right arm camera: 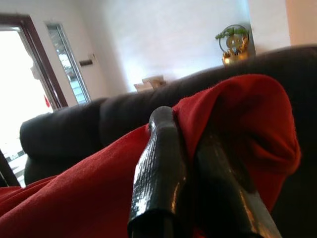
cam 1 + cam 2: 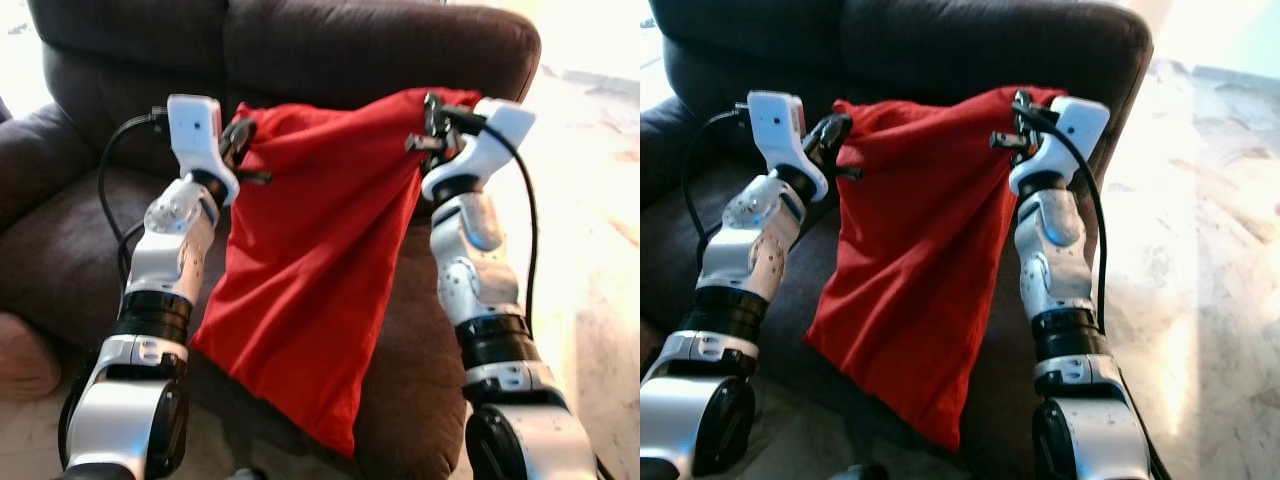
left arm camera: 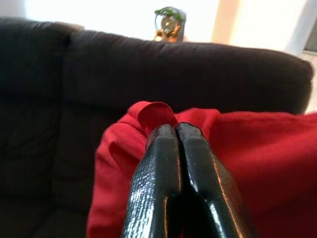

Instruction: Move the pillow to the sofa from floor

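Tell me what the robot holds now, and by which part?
The red pillow, by its two upper corners: left claw on one, right claw on the other.

Pale marble floor (image 2: 1210,230), white wall (image 1: 163,39), sunlit glazed doorway (image 1: 20,94)

My left hand (image 3: 174,130) reaches out in front of me with its two black fingers (image 3: 153,188) pressed tight together, and a fold of the red pillow (image 3: 257,163) is pinched between their tips. A small curl of the red cloth stands up just above the fingertips. The rest of the pillow spreads out on both sides of my fingers, loose and creased. Behind it runs the dark sofa (image 3: 74,99), its back cushions crossing the whole width. Above the sofa's top edge, against a bright wall, a small green and gold ornament (image 3: 169,24) stands.
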{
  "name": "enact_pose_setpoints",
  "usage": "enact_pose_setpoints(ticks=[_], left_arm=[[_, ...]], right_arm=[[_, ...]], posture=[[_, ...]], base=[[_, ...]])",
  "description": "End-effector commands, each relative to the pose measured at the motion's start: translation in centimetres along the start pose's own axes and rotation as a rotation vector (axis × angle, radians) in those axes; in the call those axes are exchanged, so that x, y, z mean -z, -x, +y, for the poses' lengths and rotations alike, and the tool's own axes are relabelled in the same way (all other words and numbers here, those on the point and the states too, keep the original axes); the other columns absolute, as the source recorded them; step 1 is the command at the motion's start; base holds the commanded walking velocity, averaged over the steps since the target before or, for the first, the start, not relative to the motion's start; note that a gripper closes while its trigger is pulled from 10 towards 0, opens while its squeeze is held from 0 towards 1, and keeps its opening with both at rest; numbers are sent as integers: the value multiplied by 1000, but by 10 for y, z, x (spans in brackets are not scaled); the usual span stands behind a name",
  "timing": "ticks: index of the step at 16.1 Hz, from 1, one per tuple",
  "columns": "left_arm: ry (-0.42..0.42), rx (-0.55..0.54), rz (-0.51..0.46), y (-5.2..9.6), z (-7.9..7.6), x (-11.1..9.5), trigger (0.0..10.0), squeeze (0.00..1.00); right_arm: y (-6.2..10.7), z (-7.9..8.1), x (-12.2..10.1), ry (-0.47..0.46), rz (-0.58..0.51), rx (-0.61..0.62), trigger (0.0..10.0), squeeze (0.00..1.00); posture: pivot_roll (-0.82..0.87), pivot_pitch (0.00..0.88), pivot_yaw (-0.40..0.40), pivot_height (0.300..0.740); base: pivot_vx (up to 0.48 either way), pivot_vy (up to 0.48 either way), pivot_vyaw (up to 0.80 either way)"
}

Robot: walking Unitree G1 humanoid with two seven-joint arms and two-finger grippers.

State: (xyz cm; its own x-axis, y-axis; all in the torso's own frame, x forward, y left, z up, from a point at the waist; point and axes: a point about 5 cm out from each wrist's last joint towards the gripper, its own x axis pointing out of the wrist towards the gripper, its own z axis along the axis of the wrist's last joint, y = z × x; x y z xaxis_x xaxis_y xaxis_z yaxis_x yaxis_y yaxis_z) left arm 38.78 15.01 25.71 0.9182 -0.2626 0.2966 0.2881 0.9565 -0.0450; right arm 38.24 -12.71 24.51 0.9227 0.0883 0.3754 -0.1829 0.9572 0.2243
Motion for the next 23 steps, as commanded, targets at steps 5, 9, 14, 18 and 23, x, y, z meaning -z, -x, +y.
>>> enact_pose_setpoints(ticks=[5,9,14,18,23], left_arm=[[53,-207,78,10,35,19,10000,0],[93,-229,98,12,38,29,10000,0],[131,-263,107,14,37,40,10000,1000],[127,-250,89,11,34,37,10000,1000],[75,-247,53,9,30,29,10000,0]], right_arm=[[-7,4,22,74,114,-61,10000,0],[-2,-1,36,78,158,-39,10000,0],[4,-6,46,74,173,-40,10000,24],[4,-4,46,64,163,-55,10000,1000],[1,-3,42,92,146,-61,10000,110]], posture=[[103,173,-57,740],[103,184,-53,740],[99,173,-42,740],[103,160,-39,740],[105,158,-44,740]], base=[[0,0,0],[0,0,0],[0,0,0],[0,0,0],[0,0,0]])
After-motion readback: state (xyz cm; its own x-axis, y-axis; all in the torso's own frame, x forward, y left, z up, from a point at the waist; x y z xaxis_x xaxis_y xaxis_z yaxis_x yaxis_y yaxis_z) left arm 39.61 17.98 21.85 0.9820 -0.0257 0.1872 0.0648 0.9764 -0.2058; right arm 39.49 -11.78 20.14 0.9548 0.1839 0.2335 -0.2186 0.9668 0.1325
